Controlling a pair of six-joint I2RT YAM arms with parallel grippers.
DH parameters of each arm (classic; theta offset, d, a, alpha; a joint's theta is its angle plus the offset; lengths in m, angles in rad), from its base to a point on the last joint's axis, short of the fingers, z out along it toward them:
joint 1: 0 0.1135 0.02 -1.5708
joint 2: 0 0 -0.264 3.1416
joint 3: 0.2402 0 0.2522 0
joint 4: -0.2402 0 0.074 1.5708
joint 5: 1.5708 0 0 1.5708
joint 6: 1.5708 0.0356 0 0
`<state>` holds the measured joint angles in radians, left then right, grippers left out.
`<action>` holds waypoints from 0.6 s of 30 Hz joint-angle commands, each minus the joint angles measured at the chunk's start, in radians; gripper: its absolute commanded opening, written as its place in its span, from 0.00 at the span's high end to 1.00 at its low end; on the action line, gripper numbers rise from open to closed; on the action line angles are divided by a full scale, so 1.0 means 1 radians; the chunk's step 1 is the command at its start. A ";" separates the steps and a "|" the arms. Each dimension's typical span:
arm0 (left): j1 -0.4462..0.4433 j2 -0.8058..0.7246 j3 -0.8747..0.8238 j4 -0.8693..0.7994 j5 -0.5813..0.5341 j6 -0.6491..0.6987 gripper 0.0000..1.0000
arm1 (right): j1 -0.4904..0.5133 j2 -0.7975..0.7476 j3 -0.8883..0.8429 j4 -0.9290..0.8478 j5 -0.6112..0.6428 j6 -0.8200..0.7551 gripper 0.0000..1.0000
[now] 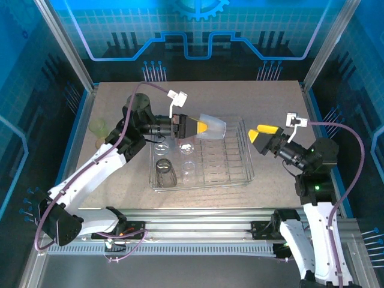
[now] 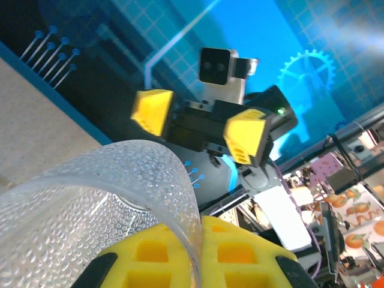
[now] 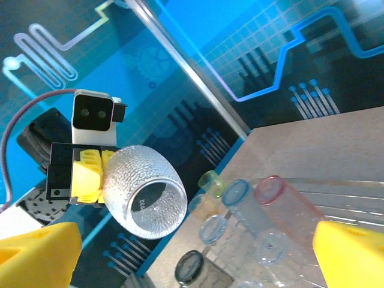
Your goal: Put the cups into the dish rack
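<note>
Cup, clear and dimpled (image 1: 211, 126), hangs sideways over the far edge of the dish rack (image 1: 240, 162), pinched by my left jaws. Base faces my right jaws, spread wide off the rack's right end; likely staged for a handover. Smoky grey cup (image 1: 165, 173) stands in the rack's near-left corner; a yellow-green cup (image 1: 98, 126) sits on the tabletop (image 1: 270, 96) left of the rack.

Cups (image 1: 165, 173) in dish rack (image 1: 242, 163), left end

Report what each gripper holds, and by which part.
The left gripper holds a translucent textured cup on its side above the dish rack, pinching the cup's wall at one end. The right gripper is open and holds nothing.
</note>
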<state>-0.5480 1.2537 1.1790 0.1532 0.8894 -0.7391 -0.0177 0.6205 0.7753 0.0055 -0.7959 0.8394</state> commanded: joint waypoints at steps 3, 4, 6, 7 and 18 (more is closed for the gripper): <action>-0.038 -0.013 0.001 0.117 0.031 -0.039 1.00 | 0.075 0.048 0.001 0.155 -0.069 0.080 0.00; -0.040 -0.009 0.004 0.118 0.030 -0.041 1.00 | 0.091 0.058 0.002 0.157 -0.065 0.080 0.00; -0.046 0.002 0.009 0.119 0.029 -0.046 1.00 | 0.128 0.085 0.008 0.152 -0.060 0.072 0.00; -0.048 0.005 0.013 0.120 0.031 -0.047 1.00 | 0.145 0.094 0.010 0.156 -0.060 0.069 0.00; -0.063 0.032 0.027 0.089 0.012 -0.026 1.00 | 0.317 0.185 0.047 0.183 -0.055 0.022 0.00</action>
<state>-0.6010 1.2781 1.1793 0.2230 0.8955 -0.7803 0.2665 0.8021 0.7799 0.1402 -0.8394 0.8864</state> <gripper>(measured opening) 0.088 0.999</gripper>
